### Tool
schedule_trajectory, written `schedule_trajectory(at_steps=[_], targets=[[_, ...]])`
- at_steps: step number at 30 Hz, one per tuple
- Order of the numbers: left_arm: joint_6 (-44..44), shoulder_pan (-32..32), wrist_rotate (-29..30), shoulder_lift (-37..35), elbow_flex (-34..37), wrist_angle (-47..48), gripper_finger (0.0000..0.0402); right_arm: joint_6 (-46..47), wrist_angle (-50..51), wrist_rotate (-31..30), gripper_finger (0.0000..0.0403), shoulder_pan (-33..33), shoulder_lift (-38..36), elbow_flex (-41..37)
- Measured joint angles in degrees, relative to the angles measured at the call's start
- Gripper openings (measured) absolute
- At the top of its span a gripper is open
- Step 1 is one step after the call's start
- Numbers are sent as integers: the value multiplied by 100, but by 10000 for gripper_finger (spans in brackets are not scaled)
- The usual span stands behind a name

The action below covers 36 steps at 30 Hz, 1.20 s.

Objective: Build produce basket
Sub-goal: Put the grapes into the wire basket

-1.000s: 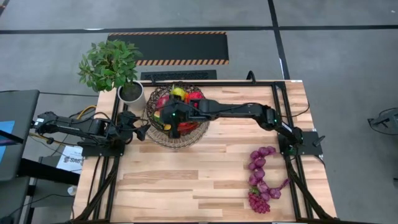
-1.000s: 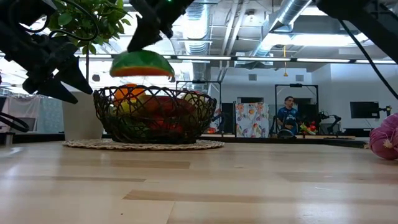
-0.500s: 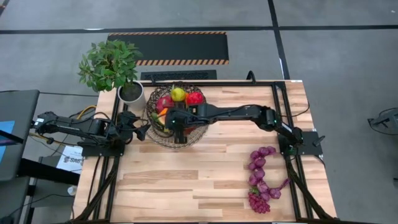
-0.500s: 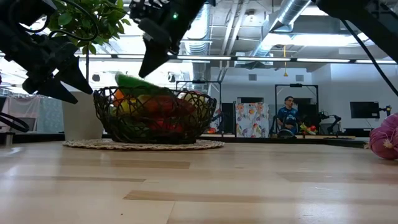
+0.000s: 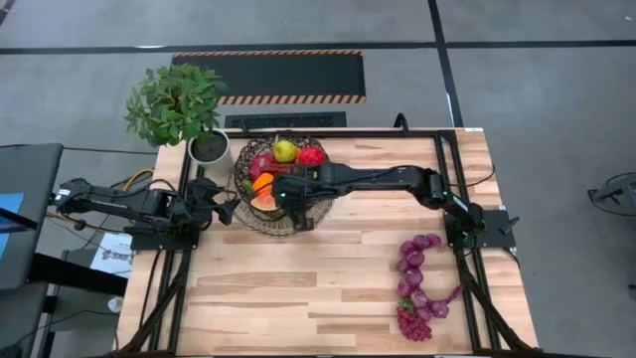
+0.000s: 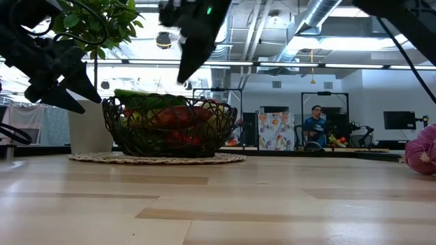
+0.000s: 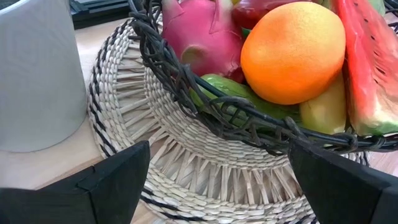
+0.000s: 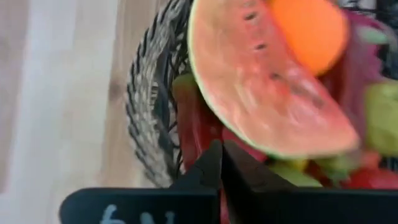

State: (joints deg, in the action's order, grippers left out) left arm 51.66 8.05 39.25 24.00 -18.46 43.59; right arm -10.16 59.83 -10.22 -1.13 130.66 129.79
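The dark wire basket [image 5: 283, 189] stands on a pale woven mat [image 6: 157, 158] at the table's far left. It holds a watermelon slice [image 8: 267, 93], an orange [image 7: 292, 53], a pink dragon fruit [image 7: 202, 34] and other produce. My right gripper [image 5: 298, 204] hovers above the basket's near right part with its fingers shut and empty; it also shows in the low view [image 6: 184, 76]. My left gripper [image 7: 217, 186] is open and empty, tilted down above the table, just left of the basket. The purple grapes [image 5: 417, 288] lie on the table near the right edge.
A white pot [image 5: 209, 149] with a leafy green plant [image 5: 174, 99] stands left of the basket at the far edge. Bare wood [image 5: 298, 288] lies between the basket and the near edge. A person [image 6: 315, 126] shows far off in the room.
The watermelon slice, held above the basket a second ago, has gone down into it and now lies on the other produce. My right gripper has let it go, come down, and gone a little toward the table's right edge.
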Motion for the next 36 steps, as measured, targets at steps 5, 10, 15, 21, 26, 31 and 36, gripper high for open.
schedule_trajectory(at_steps=[5,10,15,21,26,31,36], targets=[[0,0,-34,1,0,2,368,808,1588,30,65,98,-570,27],[0,0,-40,0,0,2,368,1961,3042,161,127,330,-1125,-59],[0,0,-59,-2,0,2,368,3117,3025,142,193,930,-2349,-1031],[0,0,-123,51,2,5,368,5576,2755,-530,232,1961,-3876,-3051],[0,0,-141,75,2,2,368,8328,2689,-490,233,3159,-4522,-4655],[0,0,-131,75,2,2,368,10844,2172,-487,231,4398,-4665,-5860],[0,0,-39,75,2,2,368,12357,1105,-579,239,5205,-4389,-6645]])
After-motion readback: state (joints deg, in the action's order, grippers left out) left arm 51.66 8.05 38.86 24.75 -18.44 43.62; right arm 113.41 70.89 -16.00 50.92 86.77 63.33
